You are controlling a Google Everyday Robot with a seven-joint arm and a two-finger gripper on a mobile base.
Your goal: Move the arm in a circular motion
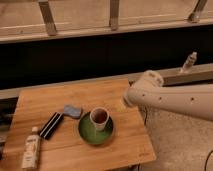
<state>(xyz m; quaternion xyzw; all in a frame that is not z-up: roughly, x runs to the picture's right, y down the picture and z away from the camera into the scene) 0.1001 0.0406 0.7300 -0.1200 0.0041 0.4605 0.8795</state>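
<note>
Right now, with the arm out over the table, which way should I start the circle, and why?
Probably arc the arm upward first, away from the cup. Its claw hangs close beside the cup, which stands on the green plate, so starting the circle downward or toward the cup could knock it over.
</note>
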